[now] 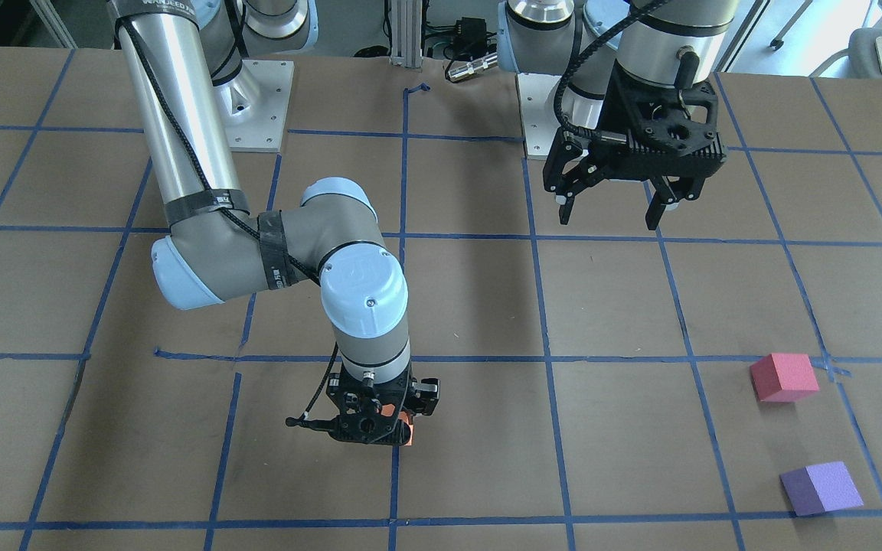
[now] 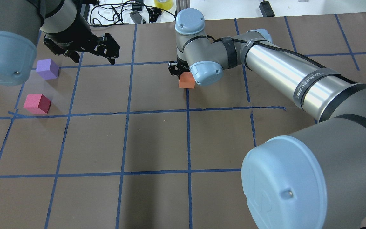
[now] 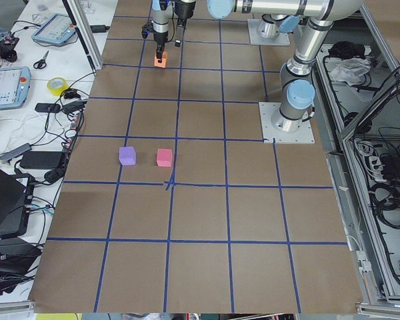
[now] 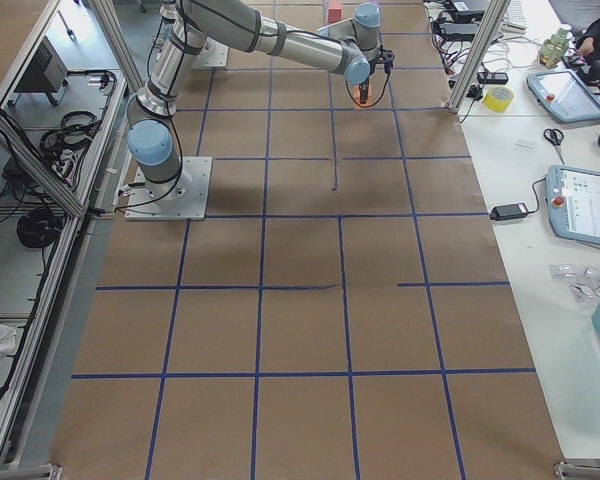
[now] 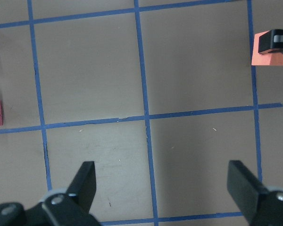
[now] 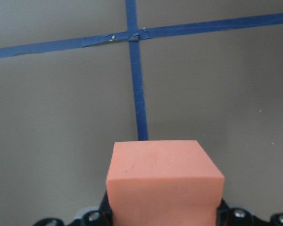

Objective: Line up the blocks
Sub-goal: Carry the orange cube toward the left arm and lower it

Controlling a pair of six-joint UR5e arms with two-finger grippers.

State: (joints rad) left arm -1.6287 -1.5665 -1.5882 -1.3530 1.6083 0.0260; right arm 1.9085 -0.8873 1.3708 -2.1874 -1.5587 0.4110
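The orange block (image 2: 186, 80) is between the fingers of my right gripper (image 2: 178, 70), which is shut on it low over the table near its middle; it fills the lower middle of the right wrist view (image 6: 164, 181). I cannot tell whether it touches the table. The pinkish-red block (image 2: 37, 103) and the purple block (image 2: 47, 68) sit side by side, apart, on the table at the left. My left gripper (image 2: 92, 56) hangs open and empty above the table, right of the purple block; its fingers (image 5: 87, 181) are spread wide.
Blue tape lines (image 2: 187, 127) form a grid on the brown table. The arm base plates (image 1: 257, 99) stand at the robot's side. Cables and a yellow tape roll (image 2: 163, 3) lie beyond the far edge.
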